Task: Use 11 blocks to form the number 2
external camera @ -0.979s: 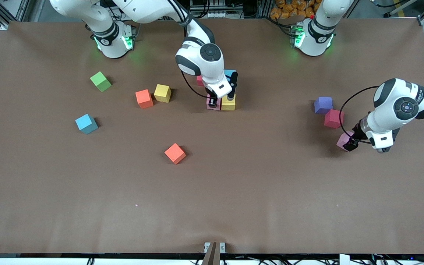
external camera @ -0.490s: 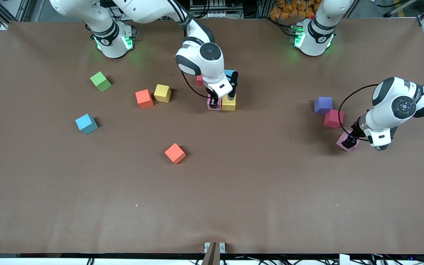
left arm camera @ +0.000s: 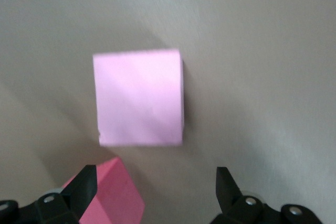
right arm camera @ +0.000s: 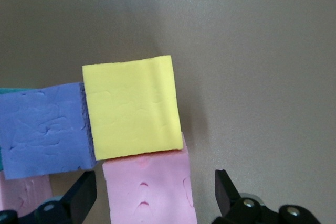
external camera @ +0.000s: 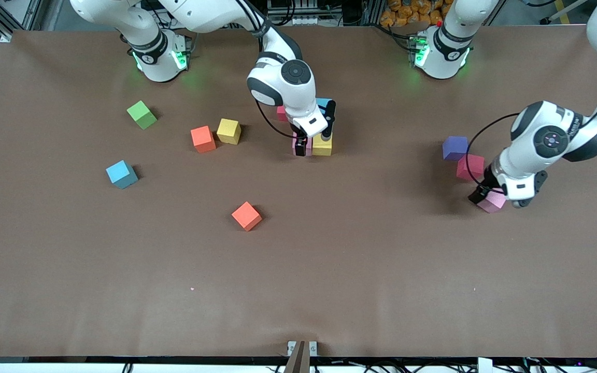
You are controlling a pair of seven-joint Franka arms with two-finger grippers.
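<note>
Now the right end effector [external camera: 315, 141] stands wide over the started number 2 [external camera: 313, 135] at mid-bench, astride the pink block [external camera: 298, 145] beside the yellow block [external camera: 322, 145]; it should lift straight up so nothing shifts. The left end effector [left arm camera: 155, 190], also wide and empty, hangs over a loose pink block [left arm camera: 139, 98] toward the left arm's end, and should centre before closing.

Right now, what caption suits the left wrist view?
Open left gripper hovering over a pale pink cube on the brown table.
</note>
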